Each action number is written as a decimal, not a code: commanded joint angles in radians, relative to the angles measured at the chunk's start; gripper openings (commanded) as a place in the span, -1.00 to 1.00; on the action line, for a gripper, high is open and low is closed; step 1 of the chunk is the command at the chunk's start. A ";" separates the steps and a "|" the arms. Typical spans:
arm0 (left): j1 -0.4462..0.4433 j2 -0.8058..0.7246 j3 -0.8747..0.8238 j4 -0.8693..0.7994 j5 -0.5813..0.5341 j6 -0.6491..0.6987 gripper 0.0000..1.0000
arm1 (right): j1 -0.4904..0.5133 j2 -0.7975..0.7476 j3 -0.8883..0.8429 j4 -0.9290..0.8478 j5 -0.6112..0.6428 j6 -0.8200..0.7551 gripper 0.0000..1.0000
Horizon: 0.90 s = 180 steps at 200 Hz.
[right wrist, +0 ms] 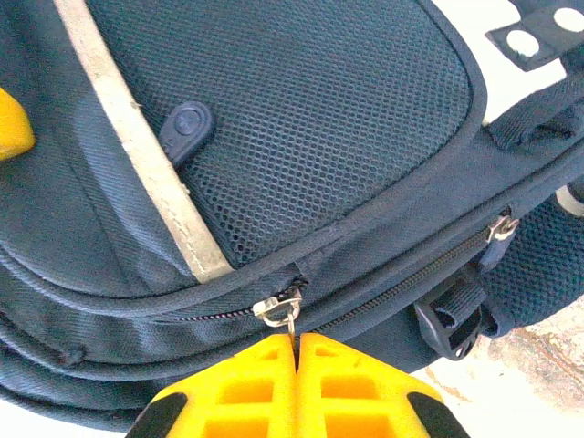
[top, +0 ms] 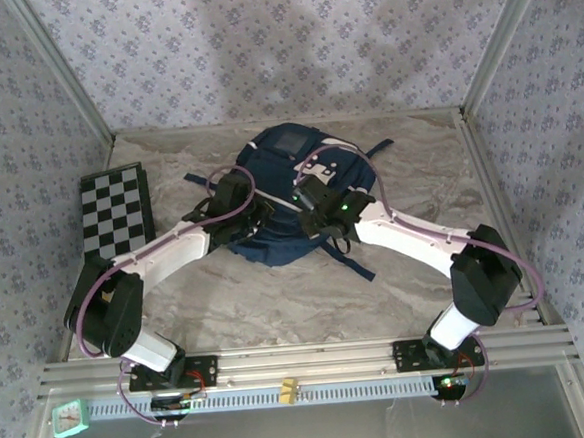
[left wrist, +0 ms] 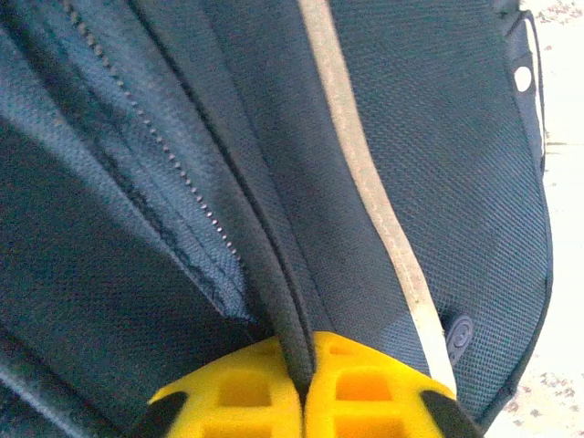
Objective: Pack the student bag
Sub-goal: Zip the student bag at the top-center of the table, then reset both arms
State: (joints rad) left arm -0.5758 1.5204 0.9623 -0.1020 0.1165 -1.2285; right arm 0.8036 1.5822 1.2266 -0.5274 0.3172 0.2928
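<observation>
At 6 o'clock the right gripper (right wrist: 296, 345) clenches the zip pull (right wrist: 281, 308); the left gripper (left wrist: 303, 354) nips a seam (left wrist: 265, 265) of the bag (left wrist: 438, 137). Either may slip when tugged.

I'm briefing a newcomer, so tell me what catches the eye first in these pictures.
The navy student bag lies in the middle of the table. The left hand pinches a ridge of its fabric beside a zipper; the right hand is shut on a metal zipper pull. A checkered board lies at the table's far left.
</observation>
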 commanded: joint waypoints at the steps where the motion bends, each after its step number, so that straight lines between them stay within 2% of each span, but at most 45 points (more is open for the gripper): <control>1: 0.033 -0.029 0.028 -0.049 -0.052 0.111 -0.27 | -0.017 -0.051 0.031 -0.124 -0.017 -0.024 -0.63; 13: 0.037 -0.074 0.005 -0.069 -0.067 0.144 0.06 | -0.032 -0.099 0.026 -0.119 -0.054 -0.010 -0.22; 19: 0.045 -0.099 -0.010 -0.066 -0.061 0.162 0.16 | -0.042 -0.130 0.020 -0.114 -0.066 -0.003 -0.06; 34: 0.067 -0.166 -0.007 -0.119 -0.029 0.241 0.57 | -0.091 -0.211 -0.020 -0.090 -0.070 0.013 0.28; 51: 0.079 -0.252 0.023 -0.277 -0.167 0.354 0.97 | -0.184 -0.288 -0.096 -0.065 0.018 0.051 0.64; 60: 0.103 -0.307 0.016 -0.331 -0.259 0.402 1.00 | -0.252 -0.327 -0.140 -0.026 0.068 0.081 0.82; 73: 0.172 -0.377 -0.021 -0.354 -0.402 0.470 1.00 | -0.357 -0.375 -0.230 0.046 0.155 0.108 0.96; 95: 0.324 -0.436 -0.130 -0.263 -0.642 0.648 1.00 | -0.532 -0.412 -0.383 0.220 0.306 0.091 1.00; 101: 0.374 -0.439 -0.175 -0.205 -0.676 0.713 1.00 | -0.573 -0.413 -0.426 0.284 0.331 0.066 1.00; 113: 0.473 -0.424 -0.248 -0.063 -0.663 0.834 1.00 | -0.652 -0.397 -0.503 0.420 0.348 0.025 1.00; 129: 0.573 -0.371 -0.319 0.086 -0.585 0.933 1.00 | -0.724 -0.353 -0.582 0.575 0.324 -0.018 1.00; 148: 0.613 -0.307 -0.379 0.216 -0.533 0.973 1.00 | -0.763 -0.280 -0.668 0.794 0.261 -0.102 1.00; 170: 0.613 -0.228 -0.486 0.480 -0.472 1.050 1.00 | -0.795 -0.188 -0.744 1.013 0.117 -0.156 1.00; 174: 0.613 -0.213 -0.493 0.507 -0.465 1.057 1.00 | -0.799 -0.171 -0.749 1.064 0.096 -0.212 1.00; 180: 0.613 -0.192 -0.502 0.546 -0.445 1.064 1.00 | -0.803 -0.165 -0.732 1.055 0.061 -0.197 1.00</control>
State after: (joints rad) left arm 0.0345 1.2713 0.4984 0.1261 -0.4034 -0.2943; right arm 0.0223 1.3647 0.5110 0.2314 0.5144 0.2070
